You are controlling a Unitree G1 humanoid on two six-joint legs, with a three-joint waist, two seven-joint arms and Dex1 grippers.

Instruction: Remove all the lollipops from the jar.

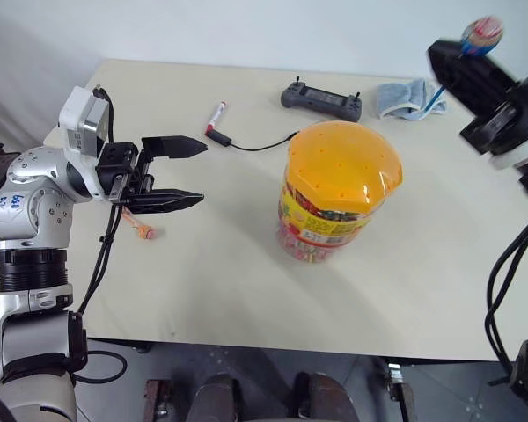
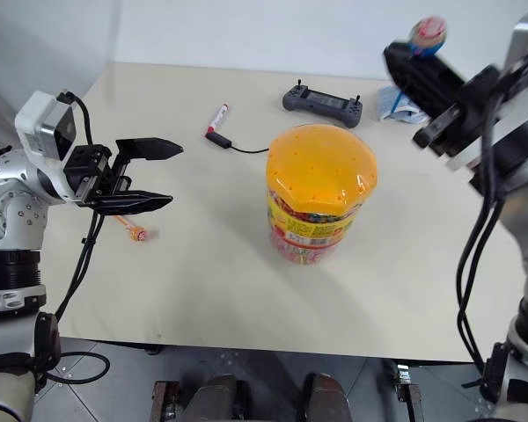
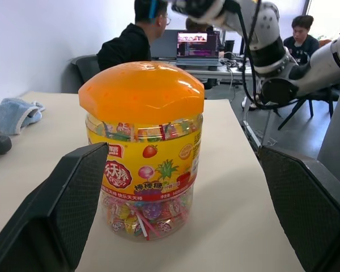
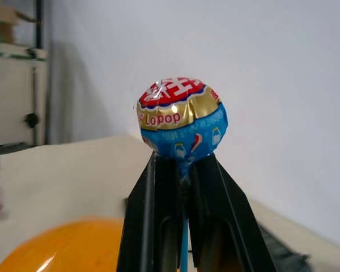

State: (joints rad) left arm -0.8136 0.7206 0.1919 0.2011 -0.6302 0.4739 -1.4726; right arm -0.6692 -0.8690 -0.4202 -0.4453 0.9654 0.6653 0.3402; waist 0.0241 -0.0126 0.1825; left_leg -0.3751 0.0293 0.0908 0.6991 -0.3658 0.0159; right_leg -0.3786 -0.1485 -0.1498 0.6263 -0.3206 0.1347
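Pinching blue-red foil-wrapped lollipop by blue stick, right gripper hung high to the right of orange-lidded clear plastic jar; left gripper spread wide, level beside jar.

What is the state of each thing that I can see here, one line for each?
Jar: upright on the table, orange lid on.
Blue-red lollipop: held up by its stick, clear of the jar.
Orange lollipop: lying on the table.
Right gripper: shut on the blue-red lollipop.
Left gripper: open, holding nothing.
Marker pen: lying flat, capped.
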